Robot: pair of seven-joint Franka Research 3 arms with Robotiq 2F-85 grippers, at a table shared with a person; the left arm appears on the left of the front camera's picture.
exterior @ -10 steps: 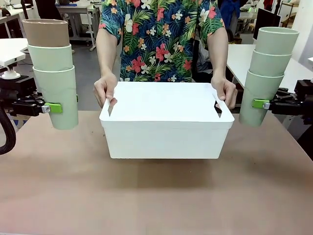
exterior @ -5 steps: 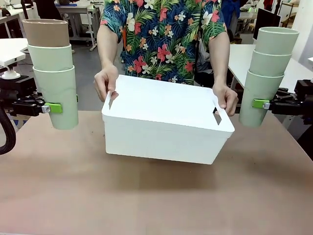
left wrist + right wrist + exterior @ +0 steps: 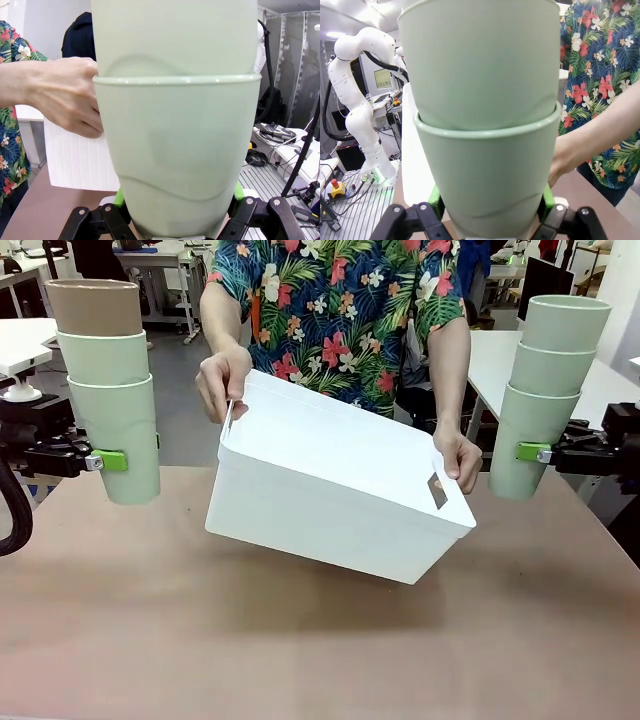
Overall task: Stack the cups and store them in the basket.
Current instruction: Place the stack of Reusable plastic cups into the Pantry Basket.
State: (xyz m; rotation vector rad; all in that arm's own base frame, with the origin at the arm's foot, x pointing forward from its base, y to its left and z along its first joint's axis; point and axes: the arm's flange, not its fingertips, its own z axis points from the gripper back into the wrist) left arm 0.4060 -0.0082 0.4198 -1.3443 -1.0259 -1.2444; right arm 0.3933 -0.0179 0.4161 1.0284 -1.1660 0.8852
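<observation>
- The left gripper [image 3: 110,460], black with green pads, is clamped on the bottom cup of the left stack [image 3: 118,435]. The stack is three tall, tapered, matte cups without handles, nested upright: two pale mint green, with a tan-brown cup [image 3: 95,307] on top.
- In the left wrist view the green pads press both sides of the lowest cup [image 3: 175,160], and the next cup sits inside it.
- The right gripper [image 3: 533,452] is closed in the same way on the bottom cup of the right stack [image 3: 525,440], three pale mint green cups nested upright.
- Both stacks hang in the air at opposite ends of the brown counter [image 3: 150,640], well apart from each other.
- Between the stacks, a person in a flowered shirt [image 3: 330,310] holds the white rectangular plastic basket [image 3: 330,500] above the counter.
- The hand on the robot's left [image 3: 222,380] and the hand on the robot's right [image 3: 458,455] each grip the rim at one short end, by the handle slots.
- The basket is tilted, with its end toward the robot's left raised and its other end dipping toward the counter.
- All six cups are in the grippers, outside the basket.
</observation>
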